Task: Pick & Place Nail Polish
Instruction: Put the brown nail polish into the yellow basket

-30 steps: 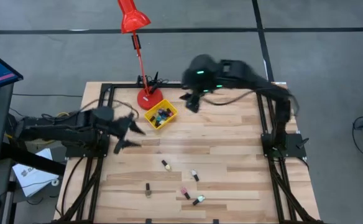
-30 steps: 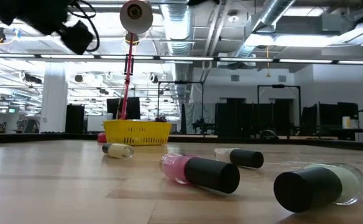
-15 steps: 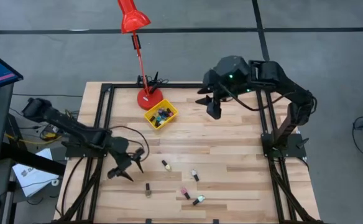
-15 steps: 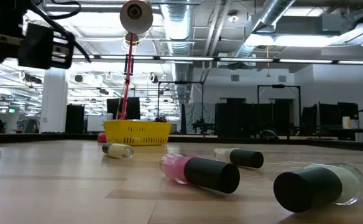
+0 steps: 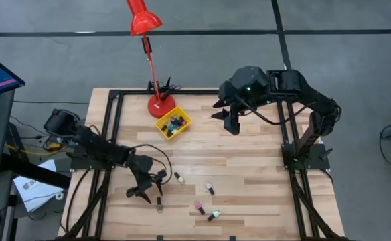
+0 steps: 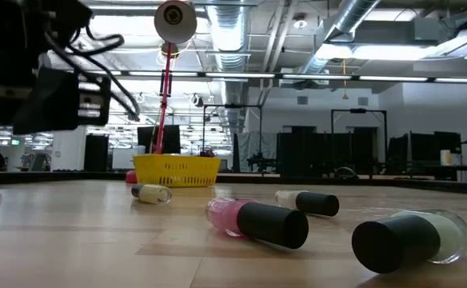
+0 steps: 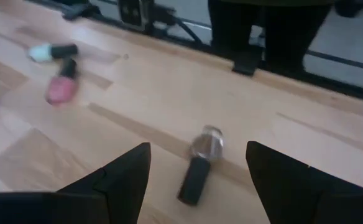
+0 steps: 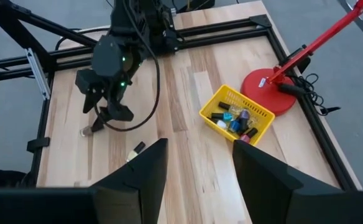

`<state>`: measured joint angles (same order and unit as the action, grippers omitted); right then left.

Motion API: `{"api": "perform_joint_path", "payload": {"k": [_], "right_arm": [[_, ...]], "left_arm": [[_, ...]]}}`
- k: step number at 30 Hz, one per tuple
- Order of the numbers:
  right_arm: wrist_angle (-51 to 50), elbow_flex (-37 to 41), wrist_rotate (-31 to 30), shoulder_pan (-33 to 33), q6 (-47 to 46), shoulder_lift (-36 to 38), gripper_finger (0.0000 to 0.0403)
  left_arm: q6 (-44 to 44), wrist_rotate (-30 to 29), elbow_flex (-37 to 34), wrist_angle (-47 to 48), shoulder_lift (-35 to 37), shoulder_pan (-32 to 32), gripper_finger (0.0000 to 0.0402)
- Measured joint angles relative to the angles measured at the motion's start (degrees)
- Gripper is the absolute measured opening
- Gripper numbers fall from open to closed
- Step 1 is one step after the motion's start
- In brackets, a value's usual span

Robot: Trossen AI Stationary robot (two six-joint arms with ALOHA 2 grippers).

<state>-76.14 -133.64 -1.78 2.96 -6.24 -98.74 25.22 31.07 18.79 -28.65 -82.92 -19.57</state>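
left wrist view: spread left end effector (image 7: 197, 180) over a glossy, round-bodied, dark-capped nail polish bottle (image 7: 200, 163) on wood.

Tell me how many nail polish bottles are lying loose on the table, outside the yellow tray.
5: one under the left pincer, one just right of it, and three toward the front edge.
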Motion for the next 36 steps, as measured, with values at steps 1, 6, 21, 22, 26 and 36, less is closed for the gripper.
{"api": "perform_joint_path", "payload": {"k": [1, 6, 21, 22, 26, 36], "right_arm": [[-0.2, 0.0, 0.0, 0.0, 0.0, 0.0, 0.0174], [-0.2, 0.0, 0.0, 0.0, 0.0, 0.0, 0.0171], [-0.2, 0.0, 0.0, 0.0, 0.3, 0.0, 0.0169], [-0.2, 0.0, 0.0, 0.0, 0.4, 0.0, 0.0169], [-0.2, 0.0, 0.0, 0.0, 0.4, 0.0, 0.0169], [-0.2, 0.0, 0.0, 0.0, 0.2, 0.0, 0.0167]], "left_arm": [[0.5, 0.4, 0.0, 0.0, -0.9, 0.0, 0.026], [5.8, 0.4, 0.1, -2.0, -5.6, 0.0, 0.026], [9.4, 0.7, 2.6, -5.9, -15.5, 0.1, 0.026], [9.5, 1.0, 2.7, -6.2, -16.0, 0.1, 0.0259], [9.5, 1.4, 2.8, -6.4, -16.7, 0.1, 0.0243], [9.2, 1.7, 2.6, -6.0, -16.8, 0.0, 0.0123]]}}
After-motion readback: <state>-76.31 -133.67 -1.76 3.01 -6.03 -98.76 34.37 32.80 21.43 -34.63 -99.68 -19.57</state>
